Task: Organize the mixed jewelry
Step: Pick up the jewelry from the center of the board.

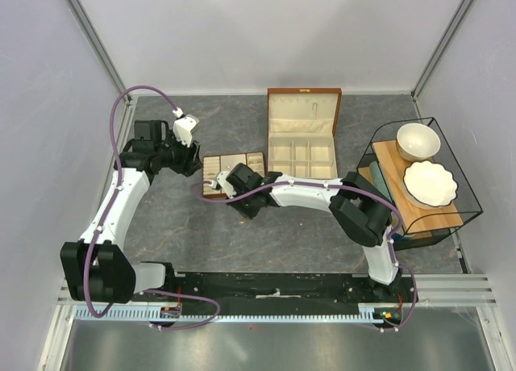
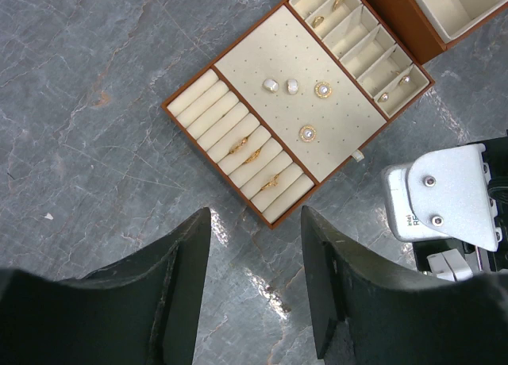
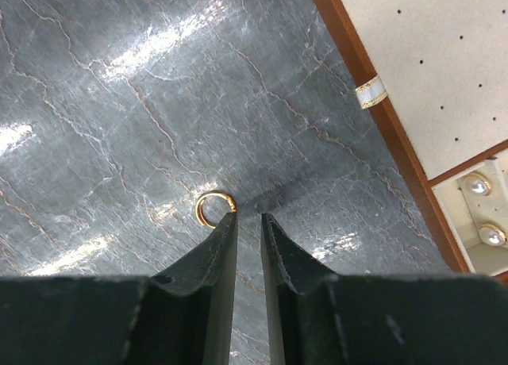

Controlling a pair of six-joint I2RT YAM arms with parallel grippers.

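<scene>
One faint mark, on a camera body

Lower right of the left wrist view: the silver camera housing (image 2: 440,194) carries tiny dark print on its left edge, apparently "intel" above "RE", the rest cut off. Nothing else is legible.

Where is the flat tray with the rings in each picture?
Top view: the tray lies in the middle, just left of the open box.
Left wrist view: the whole tray shows, from the middle to the upper right.
Right wrist view: only a corner of it, at the top right.
Shared landmark: the grey table under it in all three.
</scene>
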